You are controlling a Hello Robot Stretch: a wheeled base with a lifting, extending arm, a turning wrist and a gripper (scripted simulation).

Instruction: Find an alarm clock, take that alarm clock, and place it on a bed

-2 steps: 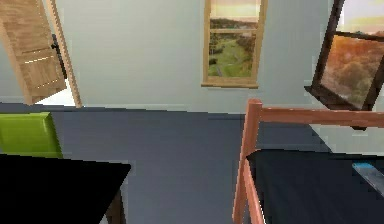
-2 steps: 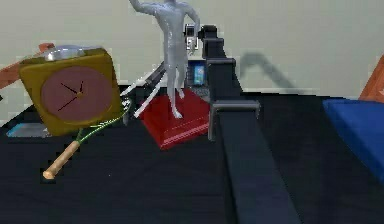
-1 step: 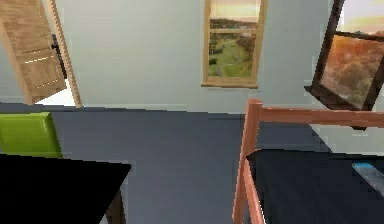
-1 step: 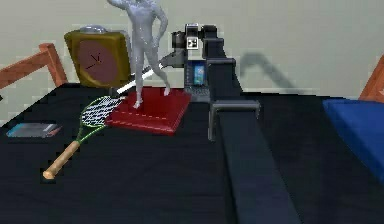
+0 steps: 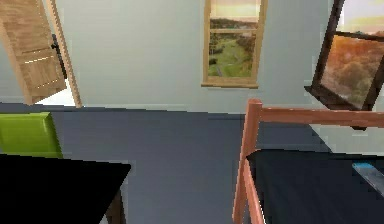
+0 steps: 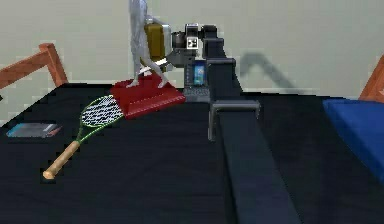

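Note:
My arm [image 6: 240, 130] reaches out over a bed [image 6: 150, 170] with a dark blanket. Its gripper [image 6: 152, 62] is left of the two white marker squares [image 6: 190, 43], near the far wall. A small yellow-brown thing [image 6: 155, 38] hangs at the gripper's far end, clear of the blanket, so the gripper holds it. It is too small to tell as an alarm clock. A flat red thing [image 6: 148, 97] lies on the bed below the gripper. The same bed [image 5: 300, 185], with a reddish wooden frame [image 5: 250, 150], is at the forward view's lower right.
On the blanket lie a tennis racket [image 6: 88, 122] and a small flat dark thing [image 6: 32, 131]; a blue pillow [image 6: 360, 130] is at the right. Ahead are grey floor [image 5: 180, 145], a green chair [image 5: 28, 135], a black table [image 5: 55, 190], an open wooden door [image 5: 35, 55] and two windows [image 5: 233, 42].

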